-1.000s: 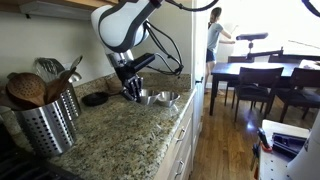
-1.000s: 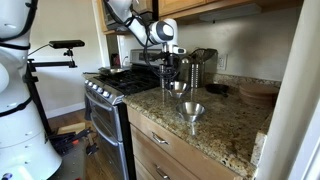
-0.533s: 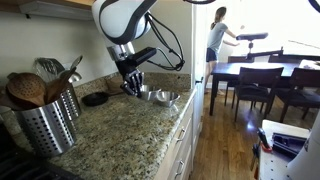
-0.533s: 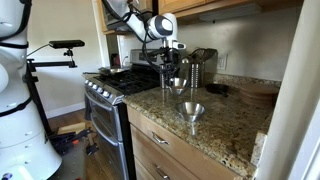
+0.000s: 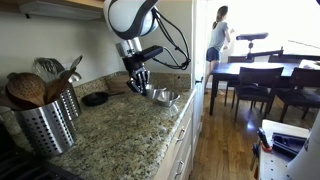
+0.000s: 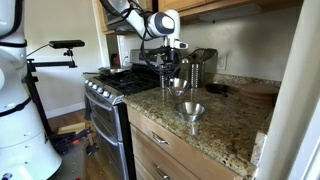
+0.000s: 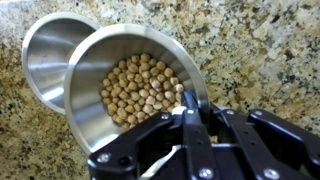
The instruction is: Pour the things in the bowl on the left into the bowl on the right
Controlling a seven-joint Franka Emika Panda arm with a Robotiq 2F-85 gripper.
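My gripper (image 7: pixel 188 100) is shut on the rim of a steel bowl (image 7: pixel 85 100) filled with chickpeas (image 7: pixel 140 88). It holds the bowl level, a little above the granite counter. An empty steel bowl (image 7: pixel 48 55) sits on the counter just beyond, partly under the held bowl's edge. In both exterior views the gripper (image 5: pixel 137 83) (image 6: pixel 172 75) hangs over the counter with the held bowl (image 6: pixel 178 89) under it. The empty bowl (image 5: pixel 166 97) (image 6: pixel 191 110) stands near the counter's front edge.
A perforated steel utensil holder (image 5: pixel 45 122) with wooden spoons stands on the granite counter (image 5: pixel 120 140). A dark round skillet (image 5: pixel 96 99) lies near the wall. A stove (image 6: pixel 110 85) stands to one side of the bowls.
The gripper has lifted the chickpea bowl off the counter and shifted it toward the empty bowl. The empty bowl has not moved.
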